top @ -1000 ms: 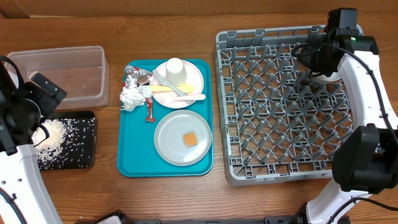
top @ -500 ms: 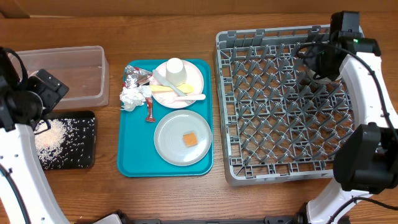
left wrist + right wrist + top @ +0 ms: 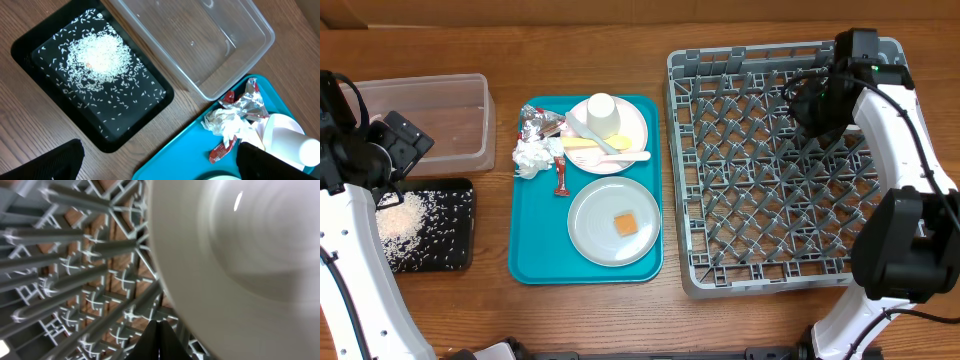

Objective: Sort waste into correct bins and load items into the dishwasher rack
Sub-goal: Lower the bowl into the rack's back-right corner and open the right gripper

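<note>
My left gripper [image 3: 392, 165] is open and empty, above the gap between the clear tub [image 3: 420, 120] and the black tray [image 3: 450, 245], which holds loose rice [image 3: 400, 215]. The left wrist view shows its fingers spread wide [image 3: 160, 162], the rice [image 3: 100, 52], napkin [image 3: 227, 122], foil [image 3: 247, 102] and red sachet [image 3: 222, 147]. My right gripper [image 3: 815, 100] is over the far right of the grey rack [image 3: 770, 190]. Its fingers [image 3: 160, 335] are shut with nothing between them, beside a white bowl [image 3: 240, 255].
The teal tray [image 3: 535, 250] carries a pinkish plate [image 3: 632, 128] with an upturned cup [image 3: 602, 112] and yellow utensils [image 3: 610, 152], a grey-white plate [image 3: 590, 225] with an orange cube [image 3: 624, 223], and the napkin [image 3: 530, 155], foil [image 3: 537, 123] and sachet [image 3: 561, 177].
My left gripper has moved only slightly. My right gripper has shifted a little to the left over the rack.
</note>
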`<control>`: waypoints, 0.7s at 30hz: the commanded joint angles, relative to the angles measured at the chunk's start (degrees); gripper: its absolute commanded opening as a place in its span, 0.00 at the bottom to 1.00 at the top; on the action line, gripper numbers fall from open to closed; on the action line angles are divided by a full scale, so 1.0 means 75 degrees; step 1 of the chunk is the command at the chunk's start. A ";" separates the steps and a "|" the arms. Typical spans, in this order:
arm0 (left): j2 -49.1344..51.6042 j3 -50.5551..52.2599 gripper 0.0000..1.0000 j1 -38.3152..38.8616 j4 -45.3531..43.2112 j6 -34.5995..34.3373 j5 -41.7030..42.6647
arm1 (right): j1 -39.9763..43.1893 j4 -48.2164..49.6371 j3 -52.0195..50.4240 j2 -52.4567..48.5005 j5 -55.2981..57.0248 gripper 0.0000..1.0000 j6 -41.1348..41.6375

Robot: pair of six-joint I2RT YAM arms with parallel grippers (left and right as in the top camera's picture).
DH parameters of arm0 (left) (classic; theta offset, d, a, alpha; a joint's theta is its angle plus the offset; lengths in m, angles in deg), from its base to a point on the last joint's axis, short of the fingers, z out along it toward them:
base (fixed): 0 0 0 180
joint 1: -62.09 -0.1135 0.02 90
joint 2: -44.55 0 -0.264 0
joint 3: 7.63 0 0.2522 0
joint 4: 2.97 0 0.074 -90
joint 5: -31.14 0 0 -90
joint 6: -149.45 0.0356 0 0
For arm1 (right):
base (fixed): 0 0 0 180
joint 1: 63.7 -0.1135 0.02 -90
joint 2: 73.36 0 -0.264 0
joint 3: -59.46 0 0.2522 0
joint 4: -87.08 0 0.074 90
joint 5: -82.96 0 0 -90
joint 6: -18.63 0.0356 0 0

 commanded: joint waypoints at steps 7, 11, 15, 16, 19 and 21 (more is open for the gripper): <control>0.0017 -0.0117 1.00 -0.0032 0.0082 -0.0073 0.0070 | -0.0408 0.0493 -0.0522 0.0015 -0.0239 0.04 -0.0067; 0.0017 -0.0117 1.00 -0.0032 0.0082 -0.0073 0.0070 | -0.0667 0.0408 -0.0510 0.0187 -0.0664 0.04 -0.0067; 0.0017 -0.0117 1.00 -0.0032 0.0131 -0.0073 0.0067 | -0.0743 0.0251 -0.0595 0.0085 -0.0664 0.04 -0.0035; 0.0017 -0.0117 1.00 -0.0032 0.0134 -0.0073 0.0067 | -0.0743 0.0254 -0.0644 0.0079 -0.0691 0.04 -0.0032; 0.0017 -0.0117 1.00 -0.0032 0.0134 -0.0073 0.0070 | -0.0656 0.0323 -0.0694 0.0082 -0.0991 0.04 -0.0012; 0.0017 -0.0117 1.00 -0.0032 0.0149 -0.0073 0.0070 | -0.0542 0.0463 -0.0659 0.0119 -0.1221 0.04 -0.0189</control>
